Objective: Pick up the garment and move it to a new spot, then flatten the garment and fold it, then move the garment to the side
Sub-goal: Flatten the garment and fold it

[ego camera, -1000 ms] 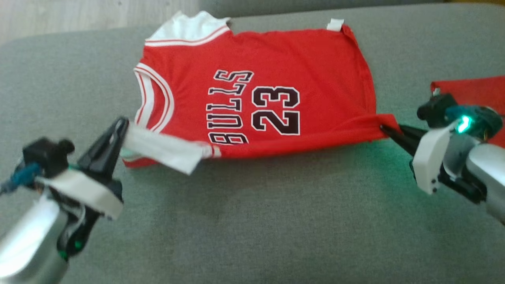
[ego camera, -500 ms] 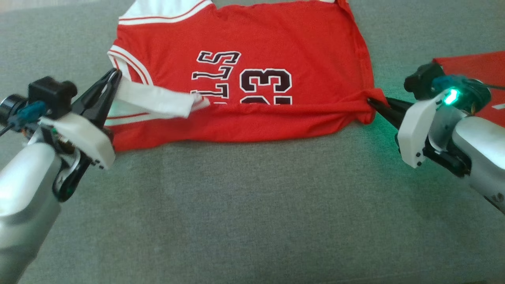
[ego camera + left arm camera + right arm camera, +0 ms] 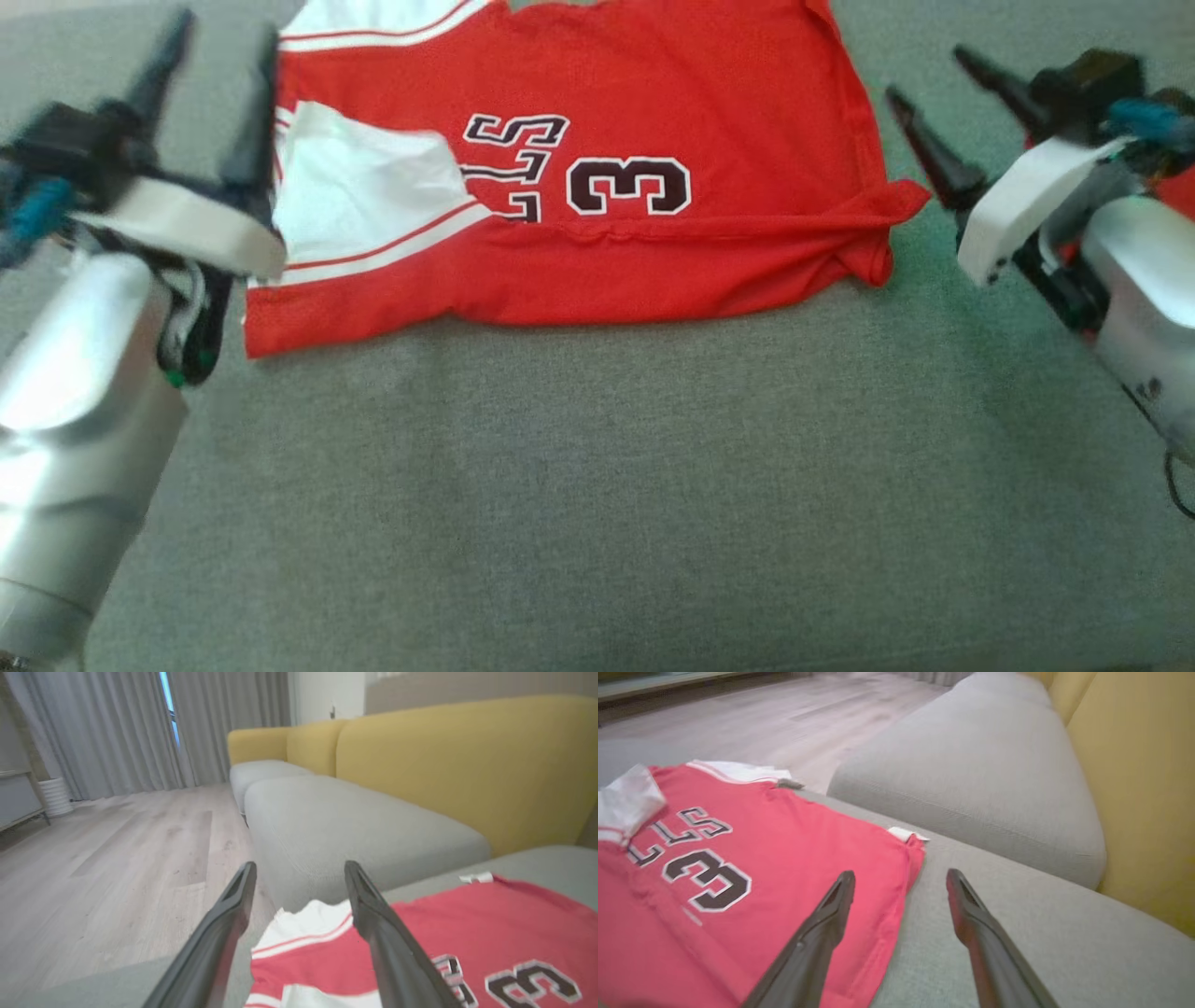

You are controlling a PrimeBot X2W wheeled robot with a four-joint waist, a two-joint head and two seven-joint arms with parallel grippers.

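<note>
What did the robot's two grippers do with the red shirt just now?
Both let go. The left gripper and right gripper were pinching the near edge of the red basketball jersey. They carried that edge further over the print, then opened and came off it. The folded edge now hides the 2. The jersey stays flat on the grey sofa cushion.

We hold our left gripper (image 3: 222, 37) up at the left, its fingers spread wide and gripping nothing (blurred in the head view). Our right gripper (image 3: 926, 73) is the same at the right. Our left forearm (image 3: 65, 420) and right forearm (image 3: 1139, 299) slant inward.
</note>
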